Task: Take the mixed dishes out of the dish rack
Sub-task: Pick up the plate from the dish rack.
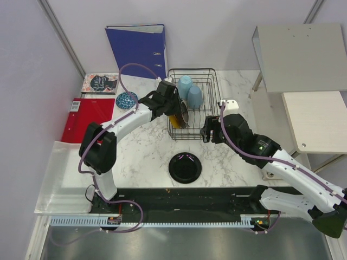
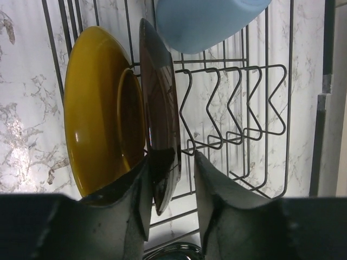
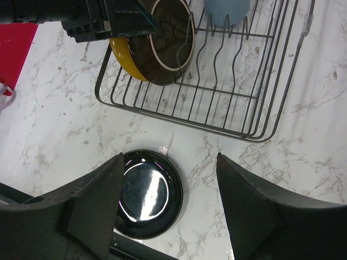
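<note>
The left gripper [image 2: 171, 162] is straddling the dark plate [image 2: 160, 97] standing at the left end of the dish rack [image 1: 201, 116], fingers spread, not yet pinching; the step is calling for closing squarely on the rim, sparing the yellow plate [image 2: 97, 108] just beside, then lifting straight clear of the rack's prongs; the right gripper [image 3: 169, 162] is hovering spread off the rack's near edge.

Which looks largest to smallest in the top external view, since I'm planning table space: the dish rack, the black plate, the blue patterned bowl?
1. dish rack
2. black plate
3. blue patterned bowl
</note>
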Controlling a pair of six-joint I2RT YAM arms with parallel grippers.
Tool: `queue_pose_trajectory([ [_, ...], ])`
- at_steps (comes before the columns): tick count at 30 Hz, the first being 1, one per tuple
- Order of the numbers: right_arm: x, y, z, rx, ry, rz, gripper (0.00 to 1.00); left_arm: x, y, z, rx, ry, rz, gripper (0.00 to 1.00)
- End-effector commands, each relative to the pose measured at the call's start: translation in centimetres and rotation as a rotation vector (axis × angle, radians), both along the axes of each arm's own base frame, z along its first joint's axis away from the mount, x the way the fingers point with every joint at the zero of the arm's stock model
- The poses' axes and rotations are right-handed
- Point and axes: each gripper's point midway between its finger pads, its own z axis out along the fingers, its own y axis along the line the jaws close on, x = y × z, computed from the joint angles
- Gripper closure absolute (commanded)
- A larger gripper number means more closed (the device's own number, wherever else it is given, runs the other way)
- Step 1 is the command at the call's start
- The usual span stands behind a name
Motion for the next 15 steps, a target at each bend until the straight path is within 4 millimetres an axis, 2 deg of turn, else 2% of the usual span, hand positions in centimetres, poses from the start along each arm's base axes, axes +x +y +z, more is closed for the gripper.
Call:
queue_pose_trajectory([
  [1,0.6,0.1,0.6,0.006,-0.032,-0.016,0.24,0.8,-1.1,1.5,-0.063,-0.040,-0.010,0.64],
  [2,0.6,0.1,0.6,0.005,-0.032,-0.015,0.24,0.8,-1.1,1.5,-0.064,-0.039,-0.013,0.70],
  [7,0.7,0.1,0.5,0.007,-0.030,-0.018,0.24,0.5,-0.9,1.9,-0.067,-0.051,-0.023,0.83],
  [11,0.7,0.0,0.4,0.003,-0.031,-0.023,0.24,0.4,-1.0,2.8,-0.091,-0.062,-0.043,0.98],
  [15,0.7,-0.1,0.5,0.007,-0.036,-0.026,0.24,0.5,-1.0,4.4,-0.162,-0.071,-0.072,0.98],
])
